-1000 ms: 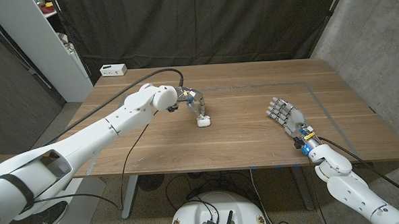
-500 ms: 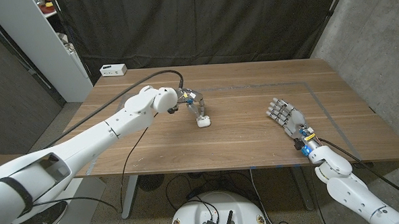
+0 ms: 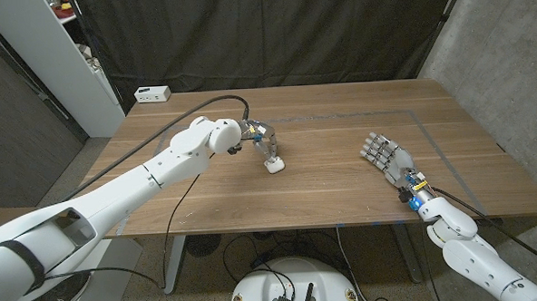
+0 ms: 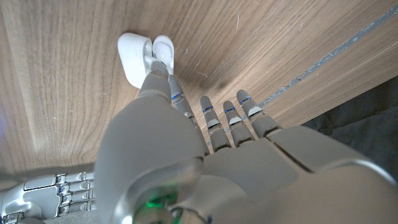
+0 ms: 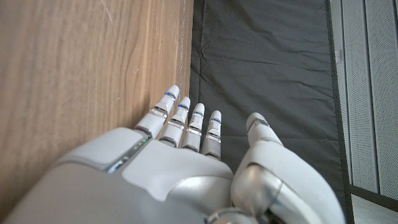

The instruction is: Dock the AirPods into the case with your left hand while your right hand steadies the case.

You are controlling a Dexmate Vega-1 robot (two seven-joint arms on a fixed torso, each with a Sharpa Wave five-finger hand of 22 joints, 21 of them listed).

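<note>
One white case (image 3: 274,165) mid-table, left hand (image 3: 261,138) fingertip touching; right hand (image 3: 385,155) well apart.

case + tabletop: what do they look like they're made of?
AirPods case: looks like glossy white hard plastic; smooth rounded shell with soft highlights, lid open. Table: wood or wood-look veneer, matte brown with visible grain streaks; can't tell solid from laminate. Left hand touches the case.
</note>
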